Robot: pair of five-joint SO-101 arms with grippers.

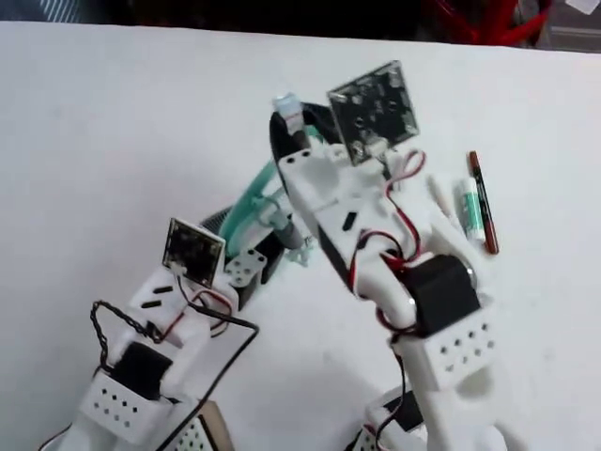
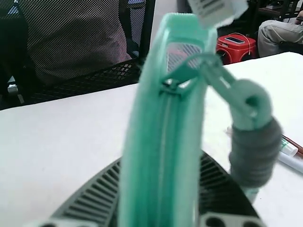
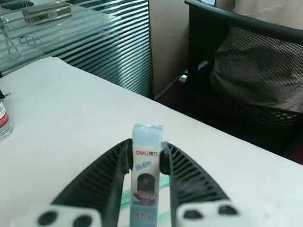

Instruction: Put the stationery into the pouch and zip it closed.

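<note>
Teal pouch (image 2: 156, 118) pinched by left gripper (image 2: 161, 158), right gripper (image 3: 146, 144) clamps eraser (image 3: 147, 179) above, white table (image 1: 113, 122) around.

I see white table (image 1: 113, 122). On its right part: brown pen (image 1: 483, 202), white tube with green label (image 1: 469, 207) just beside pen, pale stick (image 1: 441, 199) near tube. All three lie flat, roughly parallel.
</note>
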